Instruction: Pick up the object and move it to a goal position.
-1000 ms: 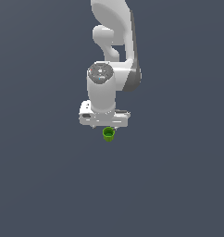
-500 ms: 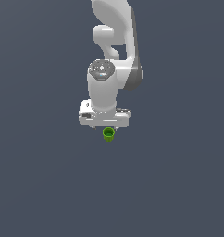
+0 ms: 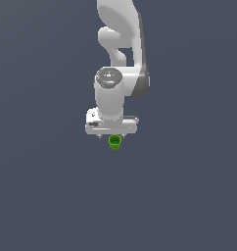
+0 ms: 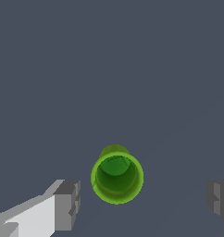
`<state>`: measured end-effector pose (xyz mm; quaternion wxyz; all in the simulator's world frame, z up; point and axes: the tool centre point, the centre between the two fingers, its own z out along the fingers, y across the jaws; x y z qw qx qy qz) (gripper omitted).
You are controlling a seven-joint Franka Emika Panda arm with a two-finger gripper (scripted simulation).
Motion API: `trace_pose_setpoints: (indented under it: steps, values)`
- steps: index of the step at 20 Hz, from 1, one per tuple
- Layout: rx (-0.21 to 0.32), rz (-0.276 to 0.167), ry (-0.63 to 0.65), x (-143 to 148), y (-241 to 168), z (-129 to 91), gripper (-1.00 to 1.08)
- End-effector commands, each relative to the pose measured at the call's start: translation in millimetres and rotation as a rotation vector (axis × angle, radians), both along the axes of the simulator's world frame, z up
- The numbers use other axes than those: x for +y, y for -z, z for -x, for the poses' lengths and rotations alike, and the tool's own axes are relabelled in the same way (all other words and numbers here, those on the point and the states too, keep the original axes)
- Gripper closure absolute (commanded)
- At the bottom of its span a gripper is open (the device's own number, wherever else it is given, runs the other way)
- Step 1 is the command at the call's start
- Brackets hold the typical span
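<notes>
The cup [image 4: 116, 177] is bright green, darker green inside its hollow. The hand [image 4: 144, 202] above it is white with grey fingertips [image 4: 66, 205]. The arm [image 3: 121, 59] is white with grey joint bands. The table [image 3: 189, 186] is plain slate grey.

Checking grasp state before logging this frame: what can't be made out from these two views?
- Whole fingers: in the exterior view the gripper body hides all but their tips; in the wrist view the picture's edge cuts off the fingers.
- Green cup base and height above the floor: the wrist view looks down into it, and the cup is too small in the exterior view.
- Goal position: no marker shows in either view.
</notes>
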<state>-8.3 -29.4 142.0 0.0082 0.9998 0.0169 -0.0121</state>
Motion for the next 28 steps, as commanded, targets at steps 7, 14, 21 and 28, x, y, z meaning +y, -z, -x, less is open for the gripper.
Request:
trace_pose_setpoints:
  steps: [7,14,21,28]
  values:
    - [-0.013,-0.013,-0.146,7,32,17,-0.92]
    - [-0.021,-0.019,-0.22,11,47,27,-0.92]
    - [-0.021,-0.019,-0.227,11,50,28,-0.92]
    - [-0.021,-0.019,-0.23,12,76,29,-0.92]
